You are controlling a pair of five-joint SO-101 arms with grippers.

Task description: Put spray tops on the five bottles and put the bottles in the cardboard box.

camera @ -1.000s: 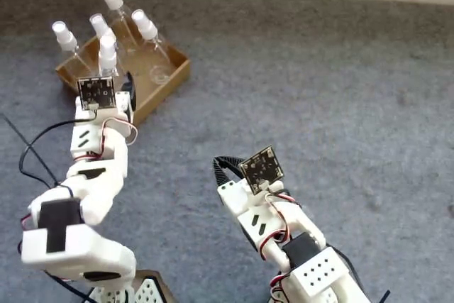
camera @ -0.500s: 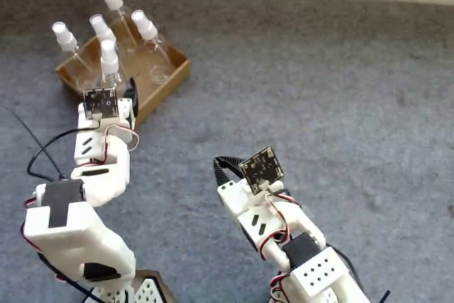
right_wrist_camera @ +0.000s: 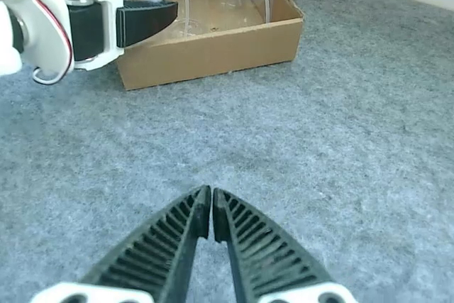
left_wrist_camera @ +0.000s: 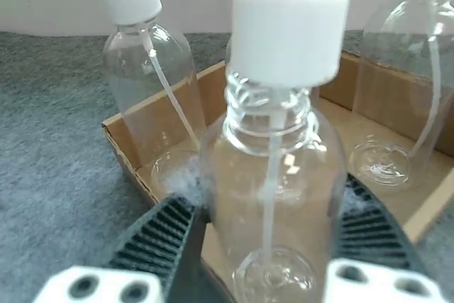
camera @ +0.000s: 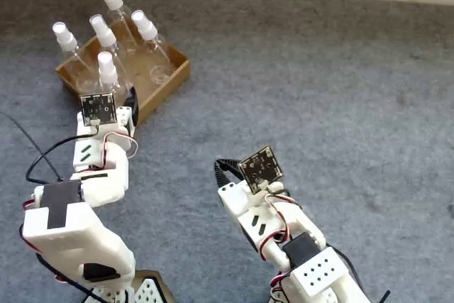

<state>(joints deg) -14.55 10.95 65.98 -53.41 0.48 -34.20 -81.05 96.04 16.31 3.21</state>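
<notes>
High view, left pincer: at the near wall of the box, part open around a bottle.
High view, bottle: upright between the pincer's fingers at the box's near edge, with a white spray top fitted.
High view, other bottles: four, upright in the box just beyond the left pincer, each with a white top.
Left wrist view, left pincer: one ribbed finger sits at each side of the glass.
Left wrist view, bottle: upright, with its dip tube running down the middle. Whether its base rests on the box floor cannot be told.
Left wrist view, other bottles: behind the one between the fingers, inside the box walls.
Right wrist view, right pincer: fingers together with nothing between them, over the grey tabletop.
Right wrist view, box: well ahead of the right pincer, with bare tabletop between.
Right wrist view, left pincer: ahead, at the box's near wall.
</notes>
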